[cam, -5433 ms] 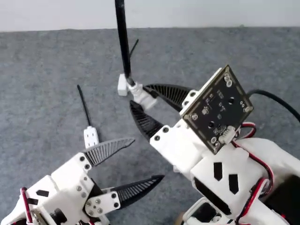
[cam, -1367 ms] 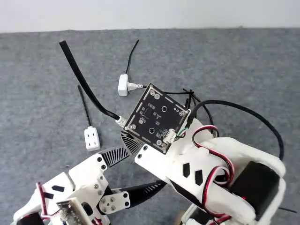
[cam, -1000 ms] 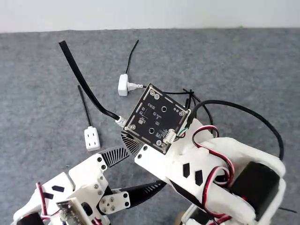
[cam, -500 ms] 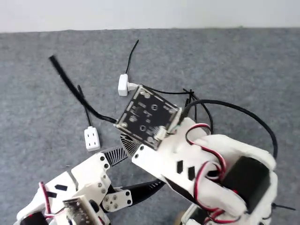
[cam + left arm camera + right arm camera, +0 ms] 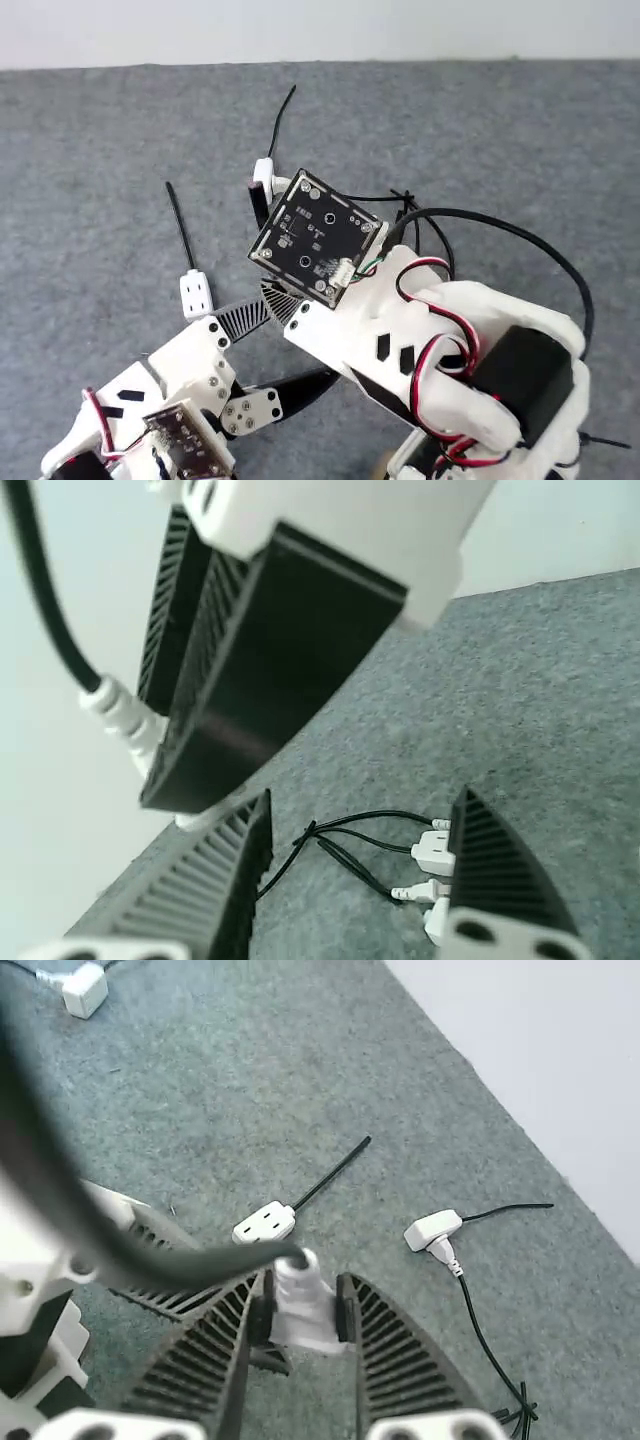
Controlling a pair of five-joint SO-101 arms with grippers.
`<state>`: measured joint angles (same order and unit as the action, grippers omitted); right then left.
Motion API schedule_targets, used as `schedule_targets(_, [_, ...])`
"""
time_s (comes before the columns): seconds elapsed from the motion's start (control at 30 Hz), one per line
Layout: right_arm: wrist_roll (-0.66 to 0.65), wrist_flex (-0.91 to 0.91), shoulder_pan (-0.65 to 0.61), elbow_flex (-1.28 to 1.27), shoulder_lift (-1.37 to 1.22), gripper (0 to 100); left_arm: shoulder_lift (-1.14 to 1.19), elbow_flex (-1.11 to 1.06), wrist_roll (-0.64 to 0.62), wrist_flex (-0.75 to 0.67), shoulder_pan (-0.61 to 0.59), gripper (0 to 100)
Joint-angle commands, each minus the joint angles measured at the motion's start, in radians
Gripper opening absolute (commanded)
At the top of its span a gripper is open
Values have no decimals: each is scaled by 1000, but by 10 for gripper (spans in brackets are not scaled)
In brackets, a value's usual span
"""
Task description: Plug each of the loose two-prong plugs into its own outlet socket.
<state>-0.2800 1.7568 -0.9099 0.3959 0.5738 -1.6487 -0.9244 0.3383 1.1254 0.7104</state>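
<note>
White two-prong plug [image 5: 300, 1318], pinched by the right gripper's [image 5: 303, 1282] fingers, must meet the outlet socket [image 5: 264, 1222] squarely; the left gripper's [image 5: 363, 800] fingers gape empty.

Holding the right arm [image 5: 430, 350] stretched from the near right toward the centre, wrist tipped down, and pinching a white plug [image 5: 300, 1308] between the fingers of the right hand [image 5: 303, 1285]. Holding the left hand [image 5: 360, 815] spread wide at the near left, fingers pointing far-right, just beneath the right hand.
</note>
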Motion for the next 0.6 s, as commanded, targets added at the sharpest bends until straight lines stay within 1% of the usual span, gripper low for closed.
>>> schedule_targets(0.0, [-11, 35, 1, -6, 18, 9, -2, -8, 3, -54, -35, 273])
schedule_targets(0.27, [-11, 35, -5, -12, 84, 9, -2, -12, 8, -54, -37, 273])
schedule_targets(0.37, [-11, 36, -5, -66, 108, 9, -2, -12, 9, -54, -37, 273])
schedule_targets(0.47, [-11, 36, -5, -140, 147, 9, -2, -13, 5, -61, -80, 273])
schedule_targets(0.57, [-11, 35, -5, -190, 186, 9, 0, -45, 2, -106, -120, 273])
